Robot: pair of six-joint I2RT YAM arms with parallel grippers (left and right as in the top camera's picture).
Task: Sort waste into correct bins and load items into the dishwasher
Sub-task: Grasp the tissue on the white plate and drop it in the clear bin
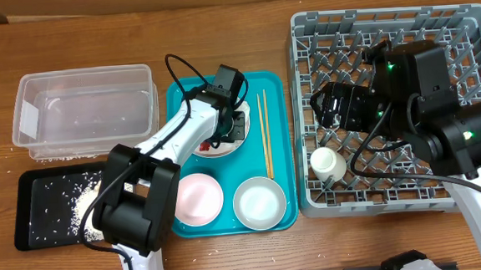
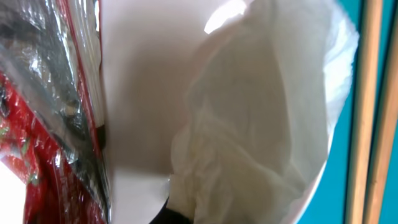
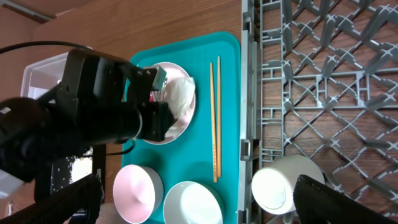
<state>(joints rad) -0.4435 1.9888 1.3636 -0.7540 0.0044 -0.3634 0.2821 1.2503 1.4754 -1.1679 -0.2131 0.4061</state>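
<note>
Brown wooden table (image 1: 217,27) boards carry everything you are sorting. At the upper left of the overhead view lies the clear rectangular plastic tub (image 1: 82,75), with only a few white specks inside. Below it, the shallow black rectangular tray (image 1: 29,211) holds a scatter of loose white rice grains (image 1: 81,203), so the crumbs look already dealt with.

Moving right, your left claw (image 1: 233,119) hangs low over the round white plate (image 1: 216,148) at the top of the teal serving tray (image 1: 275,83). Its wrist camera is very close. The small red crinkled wrapper (image 2: 43,124) fills the left edge and the crumpled white tissue (image 2: 261,124) fills the right, with bare plate between them. The wrapper is glossy with silvery foil folds; the tissue is soft and bunched, reaching the plate's rim. This claw is shut. I judge it is placed there to take one of the two pieces of waste.

Lower on the teal tray, a pale-pink round plate (image 1: 197,198) and a white bowl (image 1: 259,202) sit side by side, and two thin wooden chopsticks (image 1: 265,133) lie parallel along the tray's right side.

At the right stands the large square grey plastic dish rack (image 1: 384,12), with a small white cup (image 1: 328,165) in its lower-left corner. Your right claw (image 3: 199,186) hangs above the rack with its fingers spread wide, gripping nothing, probably parked clear of the left arm.
</note>
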